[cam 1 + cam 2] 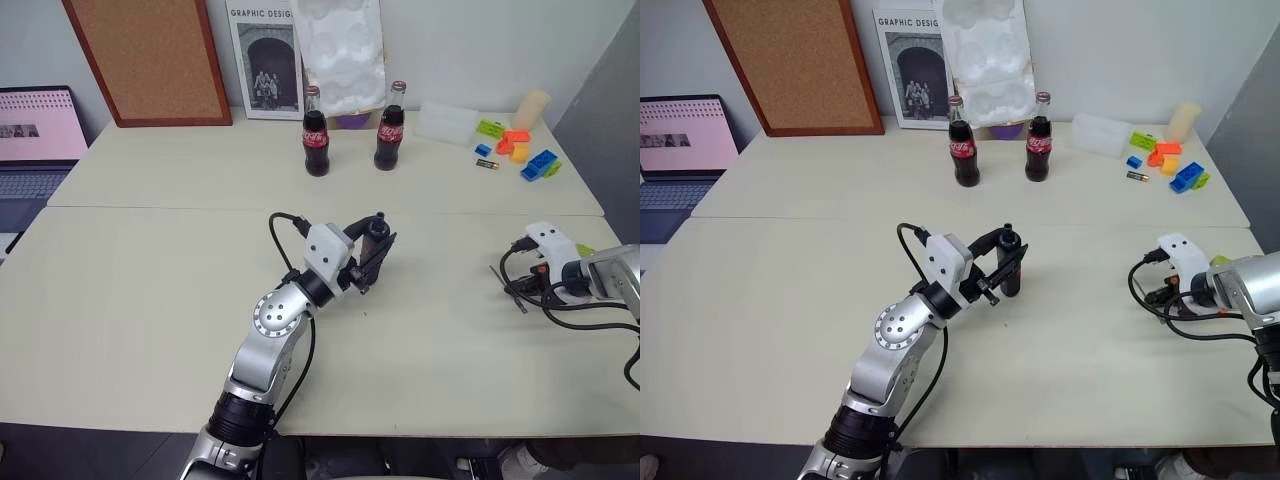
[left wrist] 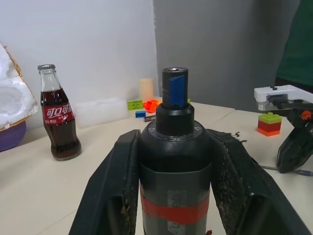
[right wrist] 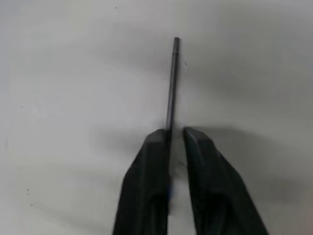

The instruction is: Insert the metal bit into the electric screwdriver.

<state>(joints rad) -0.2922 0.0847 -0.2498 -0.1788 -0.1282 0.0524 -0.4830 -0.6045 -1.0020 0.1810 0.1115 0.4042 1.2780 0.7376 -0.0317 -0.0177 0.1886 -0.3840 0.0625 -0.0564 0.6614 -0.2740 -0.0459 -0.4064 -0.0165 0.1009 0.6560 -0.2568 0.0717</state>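
Observation:
My left gripper (image 1: 373,247) is shut on the electric screwdriver (image 2: 174,147), a black cylinder with a red band. It holds the tool above the middle of the table, with the tool's open tip (image 2: 174,73) angled up and away. The metal bit (image 3: 172,78), a thin dark rod, lies flat on the table at the right. My right gripper (image 3: 171,133) points down at the bit and is closing on its near end. The rest of the rod sticks out past the fingertips. In the head views the bit (image 1: 506,286) shows as a short dark line beside the right hand.
Two cola bottles (image 1: 316,145) (image 1: 389,138) stand at the back centre. Coloured toy bricks (image 1: 520,152) and a small battery (image 1: 487,164) lie at the back right. A laptop (image 1: 35,140) sits far left. A cork board (image 1: 150,60) and white foam (image 1: 340,50) lean on the wall.

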